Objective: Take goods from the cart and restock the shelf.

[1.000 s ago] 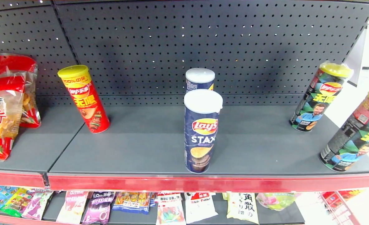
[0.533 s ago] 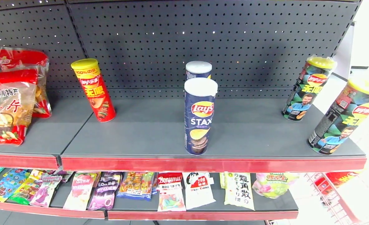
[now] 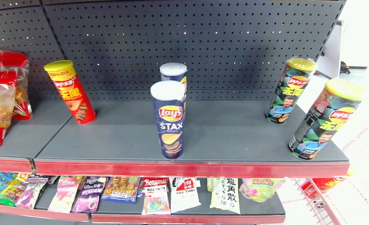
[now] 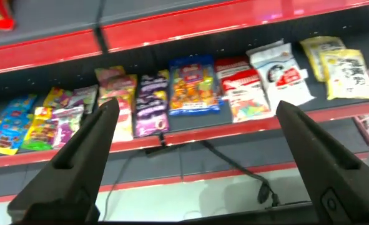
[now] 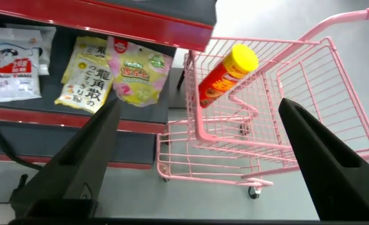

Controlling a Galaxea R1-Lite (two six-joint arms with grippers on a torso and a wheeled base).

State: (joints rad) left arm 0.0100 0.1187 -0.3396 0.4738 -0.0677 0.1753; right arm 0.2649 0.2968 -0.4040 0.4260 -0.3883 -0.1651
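Observation:
A pink wire cart (image 5: 278, 156) stands on the floor beside the shelf end, and its corner (image 3: 317, 195) shows in the head view. A red chips can with a yellow lid (image 5: 228, 75) leans inside it. On the grey shelf (image 3: 234, 131) stand a red can (image 3: 69, 92), two blue cans one behind the other (image 3: 169, 120) (image 3: 173, 73), and two green-black cans (image 3: 289, 90) (image 3: 326, 120). My right gripper (image 5: 200, 103) hangs open and empty low before the cart. My left gripper (image 4: 196, 105) is open and empty in front of the lower shelf.
Red snack bags (image 3: 0, 93) fill the shelf's left end. The lower shelf (image 3: 262, 206) holds several candy and snack packets (image 3: 156, 195). A black cable (image 4: 234, 169) lies on the floor under it. Bare shelf lies between the cans.
The whole head view has shifted between frames, so the camera has moved. The cans on the shelf keep their places relative to one another.

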